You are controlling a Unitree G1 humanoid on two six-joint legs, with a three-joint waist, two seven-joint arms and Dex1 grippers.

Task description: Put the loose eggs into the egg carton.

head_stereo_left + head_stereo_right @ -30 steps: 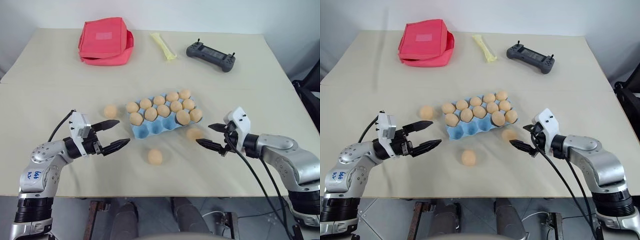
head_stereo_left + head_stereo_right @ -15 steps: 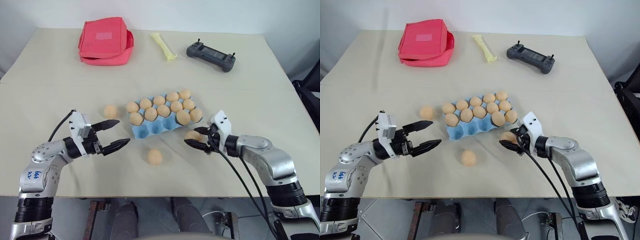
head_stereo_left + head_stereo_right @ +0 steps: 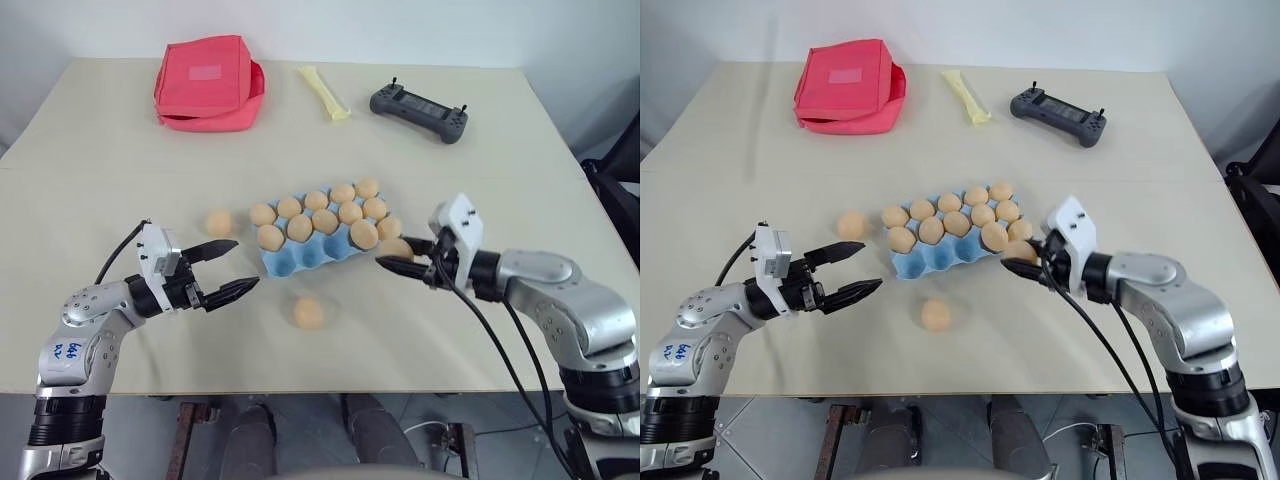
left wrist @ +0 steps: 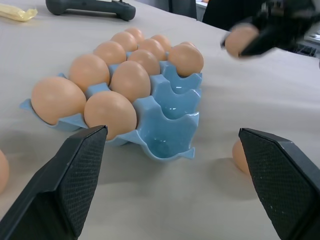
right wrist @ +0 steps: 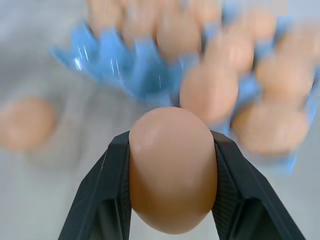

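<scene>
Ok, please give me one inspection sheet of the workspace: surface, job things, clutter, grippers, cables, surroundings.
Surface: beige table.
Job's things: blue egg carton, two rows filled, near row of cups partly empty; one egg lies to its left, one egg in front.
Clutter: red pouch, yellow packet, dark controller.
Grippers: left gripper open, empty; right gripper shut on held egg.
Cables: black cables under right arm.
Surroundings: pale wall.
</scene>
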